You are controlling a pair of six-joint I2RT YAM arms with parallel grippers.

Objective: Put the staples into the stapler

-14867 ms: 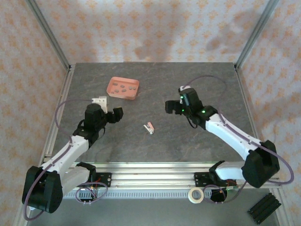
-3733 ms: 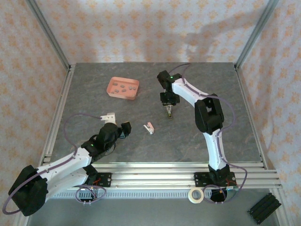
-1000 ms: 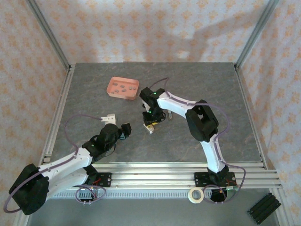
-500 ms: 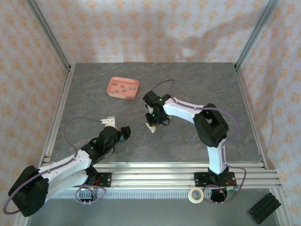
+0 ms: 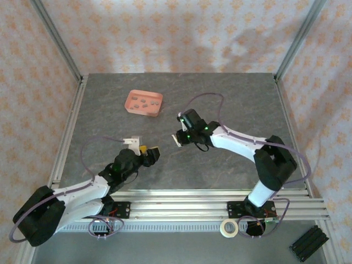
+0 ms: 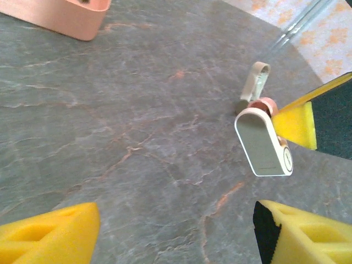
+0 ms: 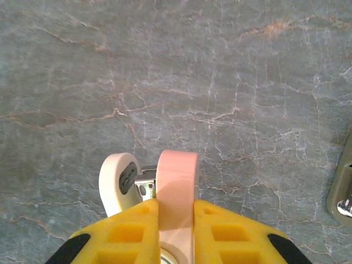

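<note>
While right hand (image 7: 176, 213) clamps pink-white stapler (image 7: 177, 176), left hand (image 6: 173, 225) gapes; tiny grey staples (image 5: 144, 102) in tray (image 5: 142, 113).

The stapler's (image 7: 177, 181) lower end vanishes inside the right tool (image 7: 176, 220) at six o'clock of the right wrist view, the salmon tray (image 6: 60, 16) is cropped at eleven o'clock of the left wrist view, and from overhead the staples (image 5: 144, 102) are mere specks.

left pincer (image 5: 150, 154) gapes (held low), right pincer (image 5: 179, 137) clamped shut.
</note>
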